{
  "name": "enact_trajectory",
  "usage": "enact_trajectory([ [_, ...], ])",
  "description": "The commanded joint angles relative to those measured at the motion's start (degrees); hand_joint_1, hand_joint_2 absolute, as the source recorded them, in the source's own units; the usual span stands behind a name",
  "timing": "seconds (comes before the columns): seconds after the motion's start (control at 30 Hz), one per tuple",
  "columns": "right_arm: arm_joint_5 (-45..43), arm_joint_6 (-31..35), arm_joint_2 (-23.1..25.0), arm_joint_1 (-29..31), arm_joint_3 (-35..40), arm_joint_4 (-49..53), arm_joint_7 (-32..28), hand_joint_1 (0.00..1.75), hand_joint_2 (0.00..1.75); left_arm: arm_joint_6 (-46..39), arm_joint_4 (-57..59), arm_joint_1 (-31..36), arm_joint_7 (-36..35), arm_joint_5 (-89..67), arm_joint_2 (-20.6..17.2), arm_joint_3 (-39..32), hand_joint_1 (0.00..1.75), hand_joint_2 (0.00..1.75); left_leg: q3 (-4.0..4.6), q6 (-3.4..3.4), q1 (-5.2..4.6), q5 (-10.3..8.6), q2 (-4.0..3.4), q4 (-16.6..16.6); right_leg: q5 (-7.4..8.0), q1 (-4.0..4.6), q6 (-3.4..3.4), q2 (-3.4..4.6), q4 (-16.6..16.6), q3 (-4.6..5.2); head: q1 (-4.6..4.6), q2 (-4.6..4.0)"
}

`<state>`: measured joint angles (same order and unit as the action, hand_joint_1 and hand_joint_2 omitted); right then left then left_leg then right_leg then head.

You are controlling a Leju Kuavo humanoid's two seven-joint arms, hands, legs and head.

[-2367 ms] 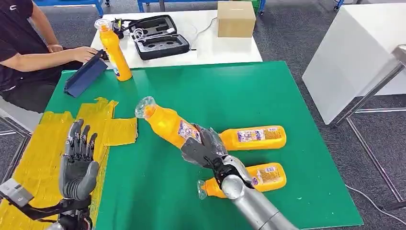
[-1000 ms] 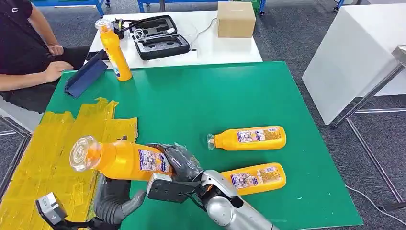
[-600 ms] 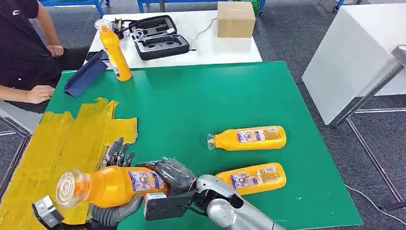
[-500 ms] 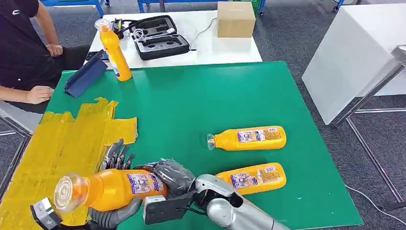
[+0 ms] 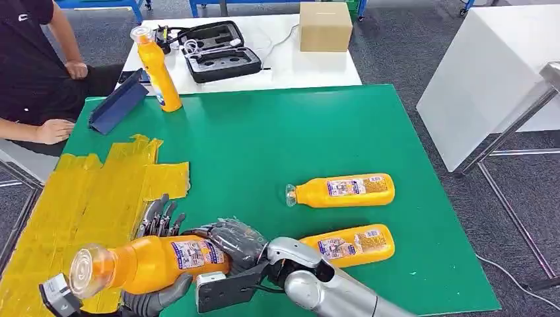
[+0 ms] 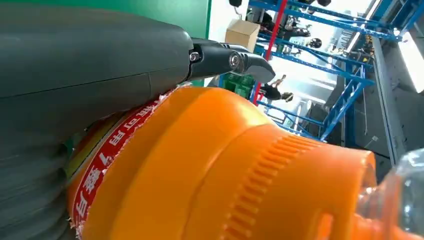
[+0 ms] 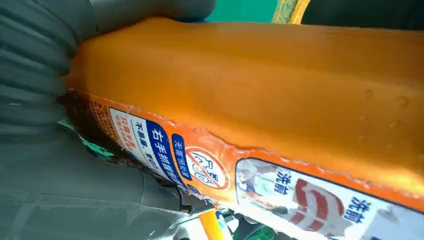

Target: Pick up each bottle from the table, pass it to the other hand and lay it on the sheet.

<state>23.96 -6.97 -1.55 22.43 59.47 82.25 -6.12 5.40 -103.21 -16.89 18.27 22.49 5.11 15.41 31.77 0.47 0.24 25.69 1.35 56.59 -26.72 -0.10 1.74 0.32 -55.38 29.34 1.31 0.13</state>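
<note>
At lower left of the head view, both hands are at one bottle (image 5: 155,264) — left hand (image 5: 155,298) open beneath, right hand (image 5: 234,241) around its base.

1. A green surface (image 5: 277,132) carries everything.
2. A yellow sheet (image 5: 86,198) covers its left part.
3. Two orange bottles lie on their sides at the right: one (image 5: 343,190) farther, one (image 5: 353,244) nearer.
4. A third bottle (image 5: 157,66) stands upright at the far left, beside a tilted blue tablet case (image 5: 119,102).
</note>
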Motion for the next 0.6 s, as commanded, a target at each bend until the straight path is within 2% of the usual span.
enact_trajectory([
  [0.03,0.3,-2.0,-1.7,0.1,5.7,-1.9,-1.2,1.68,1.75,-0.6,3.8,3.7,-0.5,0.2,1.3,-2.8,0.14,1.75,-0.13,-0.01,0.02,-0.02,0.02,-0.1,0.01,0.03,0.01,-0.12,0.1,-0.19,0.0,0.0],
  [0.2,0.3,-2.0,-1.7,0.1,5.7,-1.9,-1.2,1.68,1.75,-0.6,3.8,3.7,-0.5,0.2,1.3,-2.8,0.14,1.75,-0.14,-0.01,0.04,-0.02,0.02,-0.1,0.01,0.05,0.01,-0.14,0.2,-0.22,0.0,0.0],
  [0.23,0.3,-2.0,-1.6,0.1,5.7,-1.9,-1.2,1.68,1.75,-0.5,3.7,3.6,-0.3,0.5,1.6,-3.0,1.75,1.75,-0.13,-0.01,0.02,-0.02,0.03,-0.1,0.01,0.03,0.01,-0.13,0.1,-0.2,0.0,0.0],
  [0.6,0.3,-2.0,-1.6,0.1,5.7,-1.9,-1.2,1.68,1.75,-0.5,3.7,3.6,-0.3,0.5,1.6,-3.0,1.75,1.75,-0.08,0.0,0.0,-0.02,0.03,-0.1,0.0,0.0,0.01,-0.1,0.1,-0.12,0.0,0.0],
])
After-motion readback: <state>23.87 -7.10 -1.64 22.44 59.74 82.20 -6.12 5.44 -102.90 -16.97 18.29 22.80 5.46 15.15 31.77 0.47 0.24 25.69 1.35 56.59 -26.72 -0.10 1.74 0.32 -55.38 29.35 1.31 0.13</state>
